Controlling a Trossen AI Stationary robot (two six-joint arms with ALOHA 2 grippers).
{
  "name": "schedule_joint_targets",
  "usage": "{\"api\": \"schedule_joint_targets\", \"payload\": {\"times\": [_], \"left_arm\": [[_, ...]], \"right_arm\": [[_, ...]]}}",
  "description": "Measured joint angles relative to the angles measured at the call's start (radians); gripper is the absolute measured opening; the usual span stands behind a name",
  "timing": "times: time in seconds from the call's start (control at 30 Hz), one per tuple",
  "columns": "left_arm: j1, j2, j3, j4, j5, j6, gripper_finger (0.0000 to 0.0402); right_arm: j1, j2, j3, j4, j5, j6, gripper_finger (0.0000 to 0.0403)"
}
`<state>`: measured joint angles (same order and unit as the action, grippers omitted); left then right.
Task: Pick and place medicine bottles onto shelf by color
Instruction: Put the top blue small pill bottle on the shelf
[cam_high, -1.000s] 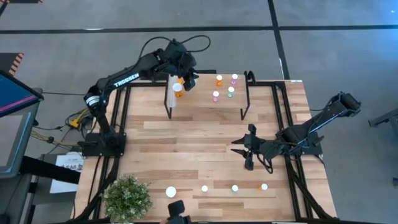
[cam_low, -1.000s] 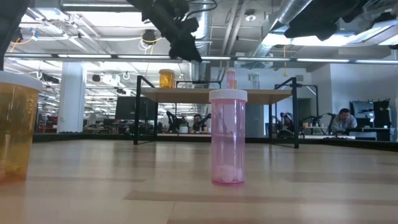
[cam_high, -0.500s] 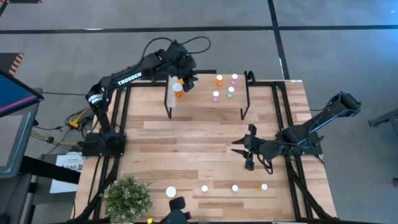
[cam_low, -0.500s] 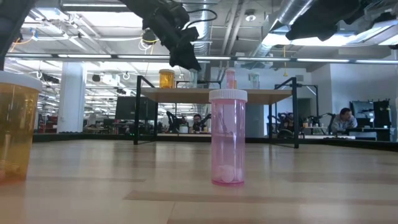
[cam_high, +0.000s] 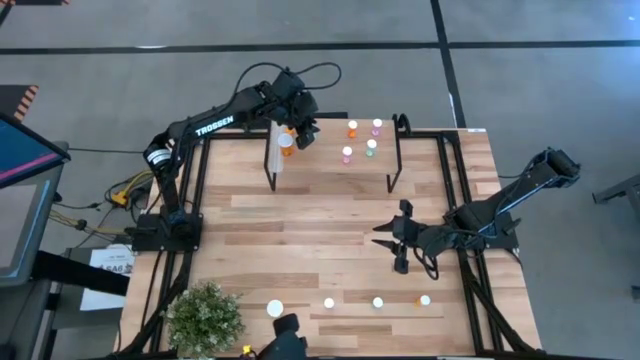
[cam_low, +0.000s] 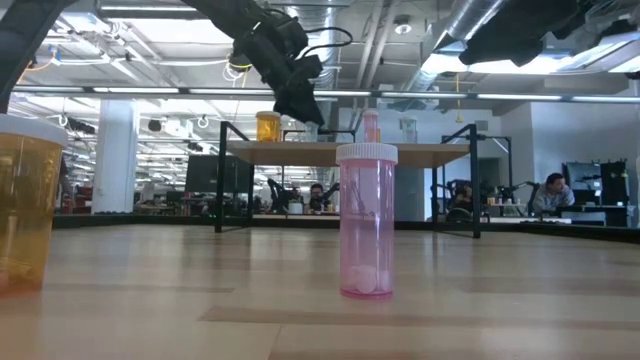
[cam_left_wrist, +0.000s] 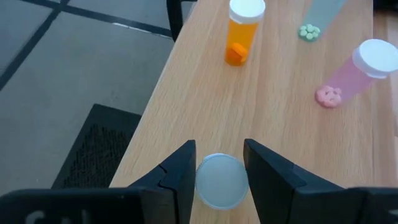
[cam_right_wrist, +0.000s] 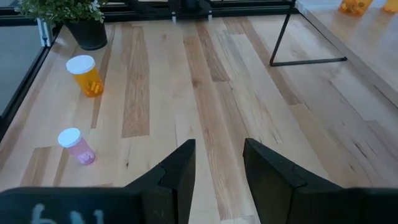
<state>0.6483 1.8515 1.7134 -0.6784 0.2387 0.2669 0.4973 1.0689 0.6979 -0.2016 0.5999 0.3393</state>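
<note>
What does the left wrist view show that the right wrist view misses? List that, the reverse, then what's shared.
Left wrist only: left gripper shut on a white-capped bottle; orange shelf bottle; pink shelf bottle.
Right wrist only: open, empty right gripper; plant; orange table bottle; pink table bottle.
Both: the shelf.

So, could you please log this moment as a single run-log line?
left gripper: closed around white-capped bottle over shelf | right gripper: open, empty, waiting above table | six bottles on shelf

Two dark jointed arms, white TROSSEN lettering, looping black cables.
</note>
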Motion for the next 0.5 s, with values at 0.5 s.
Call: {"api": "schedule_joint_targets", "payload": {"times": [0.5], "left_arm": [[0.0, 0.0, 0.0, -0.021, -0.061, -0.021, 0.0173]], "right_arm": [[0.0, 0.0, 0.0, 0.0, 0.0, 0.0, 0.0156]]}}
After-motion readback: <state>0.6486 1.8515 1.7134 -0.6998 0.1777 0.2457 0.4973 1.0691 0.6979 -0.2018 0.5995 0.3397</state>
